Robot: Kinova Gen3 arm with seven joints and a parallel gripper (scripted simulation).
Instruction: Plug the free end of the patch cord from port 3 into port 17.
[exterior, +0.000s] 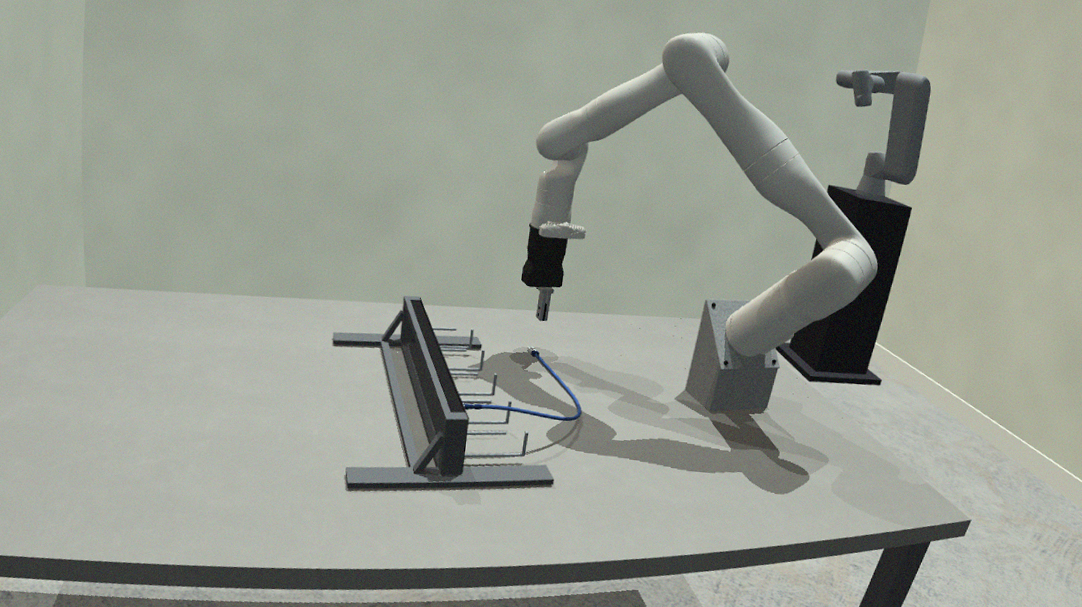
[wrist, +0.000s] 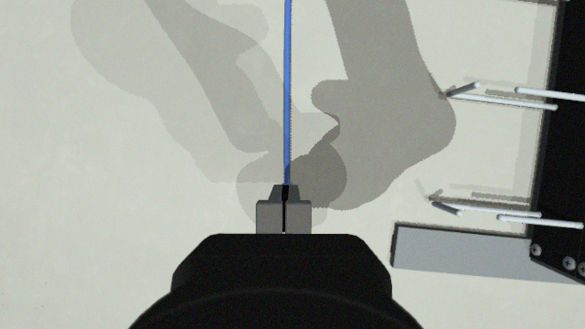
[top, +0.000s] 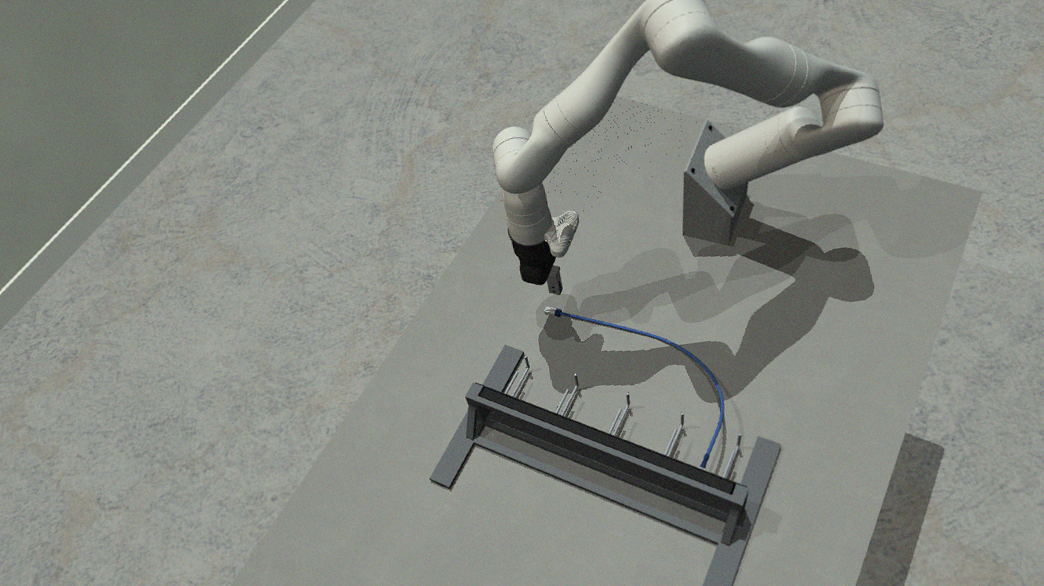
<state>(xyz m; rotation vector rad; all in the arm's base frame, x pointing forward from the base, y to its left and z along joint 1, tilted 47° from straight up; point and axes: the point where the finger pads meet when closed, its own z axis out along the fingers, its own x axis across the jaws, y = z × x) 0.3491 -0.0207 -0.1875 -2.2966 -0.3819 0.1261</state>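
The blue patch cord [top: 677, 347] [exterior: 565, 392] [wrist: 287, 91] curves over the table from the rack's panel [top: 610, 451] [exterior: 430, 370] [wrist: 567, 137], where its fixed end sits near one end. Its free plug [top: 550, 310] [exterior: 532, 352] lies on the table, away from the panel. My gripper [top: 554, 285] [exterior: 542, 309] [wrist: 285, 200] is shut and empty, pointing down and hanging a little above the plug. In the wrist view the fingers hide the plug, and the cord runs straight away from them.
The rack stands on two flat feet [top: 742, 532] [wrist: 457, 256], with thin metal rods [top: 619, 413] [wrist: 498, 98] sticking out on my side. The arm's grey base [top: 711, 184] [exterior: 728, 365] stands behind the cord. A black pedestal [exterior: 853, 280] stands at the table's far right.
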